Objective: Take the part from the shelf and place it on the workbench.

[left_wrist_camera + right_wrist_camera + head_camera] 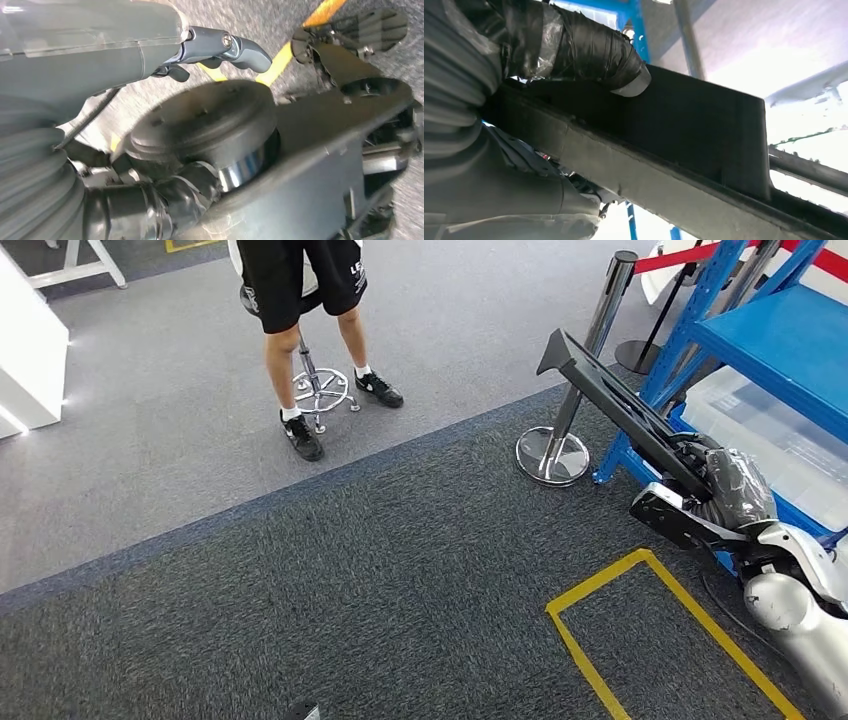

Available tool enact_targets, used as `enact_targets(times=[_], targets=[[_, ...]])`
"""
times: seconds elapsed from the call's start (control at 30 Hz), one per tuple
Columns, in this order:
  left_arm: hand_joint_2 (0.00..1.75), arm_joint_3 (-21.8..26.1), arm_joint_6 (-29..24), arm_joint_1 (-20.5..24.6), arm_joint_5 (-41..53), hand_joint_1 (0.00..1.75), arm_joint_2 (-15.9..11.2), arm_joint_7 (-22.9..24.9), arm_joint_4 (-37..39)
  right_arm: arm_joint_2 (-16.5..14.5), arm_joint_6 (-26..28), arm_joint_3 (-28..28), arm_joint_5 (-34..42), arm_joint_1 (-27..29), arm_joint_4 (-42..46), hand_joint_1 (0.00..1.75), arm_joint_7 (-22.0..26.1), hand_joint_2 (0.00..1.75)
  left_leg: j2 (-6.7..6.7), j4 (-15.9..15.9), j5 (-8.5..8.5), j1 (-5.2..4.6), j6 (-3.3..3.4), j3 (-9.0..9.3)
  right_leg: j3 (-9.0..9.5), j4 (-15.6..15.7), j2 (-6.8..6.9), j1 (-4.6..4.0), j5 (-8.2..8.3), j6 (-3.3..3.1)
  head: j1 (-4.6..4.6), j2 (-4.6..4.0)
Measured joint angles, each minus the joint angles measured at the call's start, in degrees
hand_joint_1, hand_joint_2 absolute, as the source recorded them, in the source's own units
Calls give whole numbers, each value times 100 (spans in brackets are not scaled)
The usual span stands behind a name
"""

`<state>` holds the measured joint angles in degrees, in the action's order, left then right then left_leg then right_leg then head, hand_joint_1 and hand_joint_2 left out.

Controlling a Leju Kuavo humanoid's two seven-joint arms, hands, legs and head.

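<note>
Gripping the long black part [620, 410] in my right hand [735, 490] beside the blue shelf [790, 340] | long axis slanting up-left over carpet | left hand [220, 47] fingers curled, empty | no legible writing.

Head view: from high on the body, facing forward and down over dark grey carpet [330, 580]. Right wrist view: pressed close against the long black angular plastic part [684, 130]. Left wrist view: close, aimed floorward.
</note>
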<state>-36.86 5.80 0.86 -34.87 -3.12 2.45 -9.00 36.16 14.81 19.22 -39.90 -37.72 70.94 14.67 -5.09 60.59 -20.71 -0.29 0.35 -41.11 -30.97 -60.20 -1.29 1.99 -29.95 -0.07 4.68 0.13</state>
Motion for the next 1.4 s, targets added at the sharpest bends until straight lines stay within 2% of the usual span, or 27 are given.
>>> enact_targets(times=[0.07,0.13,0.17,0.2,0.27,0.33,0.4,0.47,0.5,0.53,0.6,0.63,0.67,0.7,0.73,0.77,0.83,0.9,0.97,1.03,1.1,1.17,1.2,1.23,1.27,1.33,1.4], targets=[[175,0,21,-1,4,0,-5,10,-1,53,-96,-13,42,23,56,175,29,175,315,540,-402,13,-59,-211,-42,12,145,-18,58,-65,37,0],[175,0,26,11,7,0,-5,15,-1,121,-151,-34,73,35,97,175,39,175,454,1253,-771,38,-93,-435,-92,5,294,-54,92,-82,49,0],[175,0,27,14,8,0,-5,15,-1,148,-167,-42,83,42,112,175,36,175,473,1437,-823,43,-90,-455,-110,1,371,-71,101,-82,49,0],[175,-1,27,13,10,0,-5,20,-1,178,-179,-46,88,52,134,175,32,175,484,1421,-780,39,-68,-370,-120,-1,446,-90,106,-81,49,0],[175,-1,25,6,19,0,-12,28,1,234,-203,-52,88,71,191,175,26,175,580,804,-535,-19,55,75,-122,1,587,-122,109,-80,49,0],[175,-2,22,1,25,0,-29,32,2,281,-220,-72,88,87,234,175,25,175,799,117,-416,-129,207,509,-116,22,730,-144,115,-67,46,0],[175,-2,21,-2,26,0,-44,31,2,305,-232,-89,89,112,250,175,24,175,879,-147,-415,-205,296,631,-105,71,873,-143,140,-25,47,0],[175,-2,22,-15,38,0,-53,32,2,333,-242,-91,89,144,285,175,12,175,763,-318,-331,-197,364,672,-68,138,949,-125,151,34,48,1],[175,-2,27,-24,46,0,-51,32,1,359,-245,-96,89,157,309,175,4,175,694,-439,-272,-177,391,726,-72,104,845,-119,103,54,45,1],[175,-3,32,-27,54,0,-48,32,1,395,-249,-108,89,164,328,175,-4,175,628,-552,-210,-153,416,781,-127,-44,666,-111,-1,70,43,1],[175,-4,37,-11,57,0,-36,28,-1,478,-263,-147,88,180,340,175,-13,175,490,-651,-145,-129,429,826,-432,-694,257,-93,-316,95,37,0],[175,-4,34,1,55,0,-32,24,-1,515,-273,-161,88,199,340,175,-18,175,416,-640,-140,-123,432,818,-618,-1052,164,-80,-439,116,36,0],[175,-4,29,7,50,0,-26,19,-1,546,-283,-171,87,224,339,175,-22,175,336,-614,-145,-115,426,804,-753,-1279,131,-66,-471,143,35,0],[175,-4,25,8,45,0,-19,14,-1,569,-295,-173,87,247,340,175,-26,175,255,-573,-156,-102,410,788,-792,-1300,121,-45,-393,174,37,0],[175,-4,20,6,38,0,-14,10,-1,587,-306,-173,88,265,343,175,-28,175,174,-514,-177,-84,385,767,-729,-1116,112,-17,-223,209,36,0],[175,-4,15,4,29,0,-13,4,-1,609,-318,-178,88,273,350,175,-31,175,93,-426,-213,-64,345,733,-583,-758,53,26,-10,252,35,0],[175,-3,-1,4,13,0,-30,-24,2,649,-351,-195,86,275,376,175,-54,175,-59,-213,-291,-41,256,604,-335,-193,-216,91,199,306,20,1],[175,-2,-15,-4,6,0,-52,-58,4,687,-399,-210,65,302,439,175,-124,175,-196,-83,-312,-28,179,465,-300,-94,-340,78,170,270,7,1],[175,-2,-3,-40,22,0,-63,-74,5,712,-445,-213,32,323,522,175,-198,175,-266,-56,-293,-10,114,387,-320,-104,-190,57,193,186,9,0],[175,-4,25,-53,50,0,-69,-78,6,729,-463,-218,19,319,592,175,-232,175,-5,151,-412,-12,49,262,-312,-83,-42,60,217,112,34,0],[175,-5,39,-25,68,0,-71,-80,6,764,-464,-235,19,320,643,175,-235,175,353,779,-738,2,-3,-40,-302,-73,119,32,217,66,60,0],[175,-6,43,-5,79,0,-69,-85,6,792,-465,-257,20,327,660,175,-230,175,461,1439,-981,36,-18,-363,-298,-73,288,-2,209,48,61,0],[175,-7,45,-2,84,0,-68,-87,6,797,-465,-264,21,336,663,175,-230,175,473,1537,-968,44,-13,-409,-294,-73,368,-14,202,45,61,0],[175,-7,46,-3,88,0,-68,-90,6,803,-465,-267,22,348,668,175,-230,175,483,1413,-859,46,0,-339,-287,-73,446,-22,195,44,61,0],[175,-8,44,-5,93,0,-68,-92,6,808,-465,-272,23,357,675,175,-230,175,531,1077,-680,40,23,-154,-274,-73,520,-28,185,49,61,0],[175,-8,37,-2,101,0,-74,-92,6,826,-465,-297,23,367,688,175,-229,175,743,306,-434,-26,80,256,-246,-66,655,-40,162,75,61,0],[175,-8,28,4,103,0,-81,-93,6,844,-465,-331,23,376,690,175,-229,175,835,-28,-393,-103,145,411,-223,-39,772,-52,149,127,58,0]])
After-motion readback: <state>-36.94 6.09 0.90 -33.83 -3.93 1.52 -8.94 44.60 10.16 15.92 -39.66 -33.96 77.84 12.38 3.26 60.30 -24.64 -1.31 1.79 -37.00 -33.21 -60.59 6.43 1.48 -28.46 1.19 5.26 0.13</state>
